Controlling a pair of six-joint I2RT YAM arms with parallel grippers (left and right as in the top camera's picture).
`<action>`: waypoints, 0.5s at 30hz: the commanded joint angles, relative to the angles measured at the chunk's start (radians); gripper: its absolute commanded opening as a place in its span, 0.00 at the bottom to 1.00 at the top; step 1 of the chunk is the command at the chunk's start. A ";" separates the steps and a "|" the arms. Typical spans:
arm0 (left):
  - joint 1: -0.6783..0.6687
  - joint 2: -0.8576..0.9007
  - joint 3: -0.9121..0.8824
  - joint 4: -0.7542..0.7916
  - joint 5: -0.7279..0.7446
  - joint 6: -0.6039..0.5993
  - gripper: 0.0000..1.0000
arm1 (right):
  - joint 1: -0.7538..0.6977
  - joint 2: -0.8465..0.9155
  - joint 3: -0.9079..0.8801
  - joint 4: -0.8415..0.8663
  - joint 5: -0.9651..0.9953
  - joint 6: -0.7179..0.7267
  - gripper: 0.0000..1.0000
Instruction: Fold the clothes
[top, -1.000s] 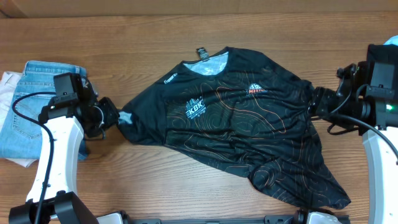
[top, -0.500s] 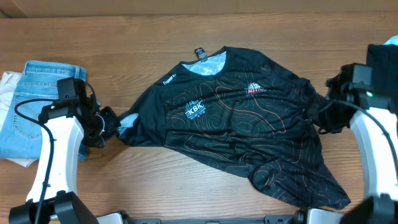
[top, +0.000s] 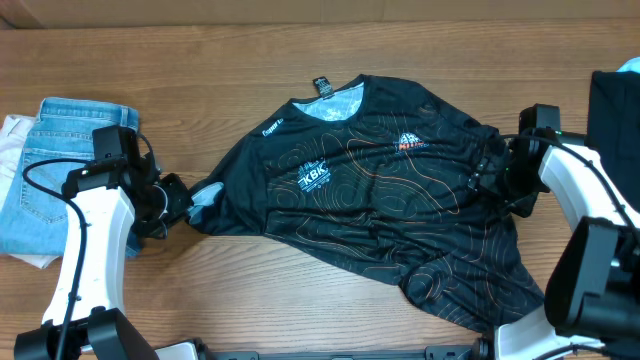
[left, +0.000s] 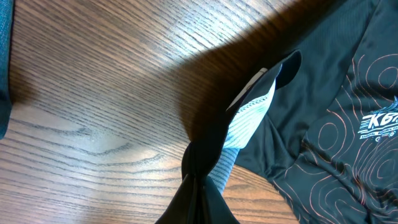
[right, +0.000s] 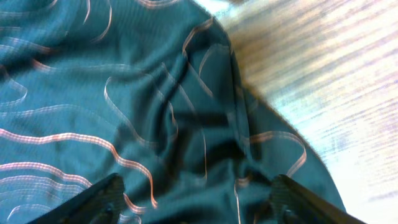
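Note:
The black jersey (top: 380, 215) with orange contour lines and white lettering lies spread, front up, across the table's middle, collar at the back. My left gripper (top: 183, 203) is shut on the jersey's left sleeve end, pinched into a twisted point in the left wrist view (left: 202, 180). The sleeve's light-blue lining (left: 249, 115) shows there. My right gripper (top: 490, 178) is open and hovers right over the jersey's right shoulder; in the right wrist view its fingers (right: 196, 199) straddle rumpled fabric (right: 124, 93).
Light-blue jeans (top: 50, 160) lie folded at the left edge on a white cloth (top: 12, 135). A dark object (top: 615, 100) sits at the right edge. Bare wooden table (top: 250, 300) runs along the front.
My right gripper has come down, already open, over the shoulder. My left gripper still holds the left sleeve, pulled slightly nearer.

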 joint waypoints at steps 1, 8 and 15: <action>0.004 -0.005 0.003 -0.002 -0.013 0.024 0.04 | -0.002 0.046 -0.001 0.038 0.021 0.012 0.65; 0.004 -0.005 0.003 -0.033 -0.013 0.024 0.04 | -0.002 0.092 -0.001 0.148 0.021 0.011 0.28; 0.004 -0.005 0.003 -0.048 -0.012 0.013 0.04 | -0.002 0.093 0.005 0.326 0.021 0.011 0.05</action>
